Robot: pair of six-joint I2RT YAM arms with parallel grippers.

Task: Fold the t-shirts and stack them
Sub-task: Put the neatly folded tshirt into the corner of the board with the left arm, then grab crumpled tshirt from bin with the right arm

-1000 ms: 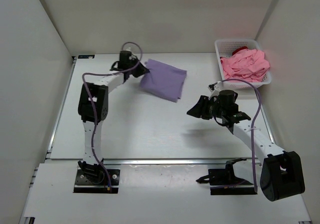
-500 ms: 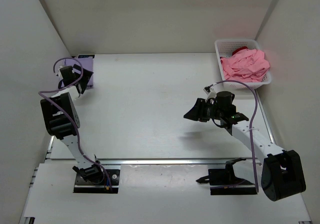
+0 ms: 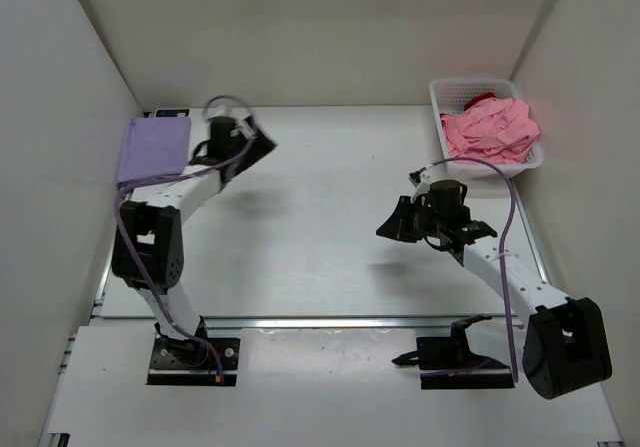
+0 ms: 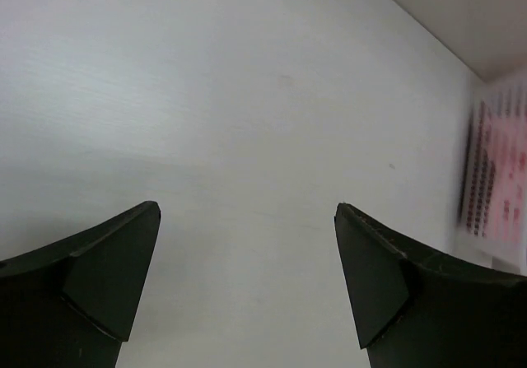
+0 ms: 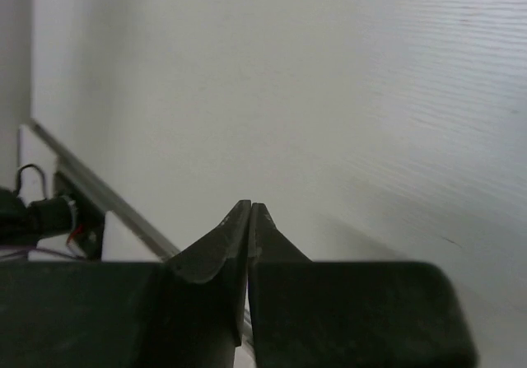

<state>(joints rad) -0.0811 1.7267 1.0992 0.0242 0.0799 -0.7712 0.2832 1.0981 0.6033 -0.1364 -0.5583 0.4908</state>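
A folded lavender t-shirt (image 3: 153,150) lies flat in the table's far left corner. My left gripper (image 3: 262,147) hovers just right of it, open, and the left wrist view shows only bare table between the spread fingers of the left gripper (image 4: 245,209). A pink t-shirt (image 3: 490,129) is heaped in the white basket (image 3: 470,84) at the far right, with a bit of the dark red t-shirt (image 3: 481,98) showing behind it. My right gripper (image 3: 386,227) hangs over the table right of centre; in its wrist view the right gripper (image 5: 249,205) is shut on nothing.
The basket (image 4: 496,179) appears blurred at the right edge of the left wrist view. White walls close in the table on the left, back and right. A metal rail (image 3: 320,321) runs along the near edge, in front of the arm bases.
The left arm carried the lavender shirt to the far left corner, let it go, and swung back right with its jaws open. The right gripper closed and stayed roughly in place.
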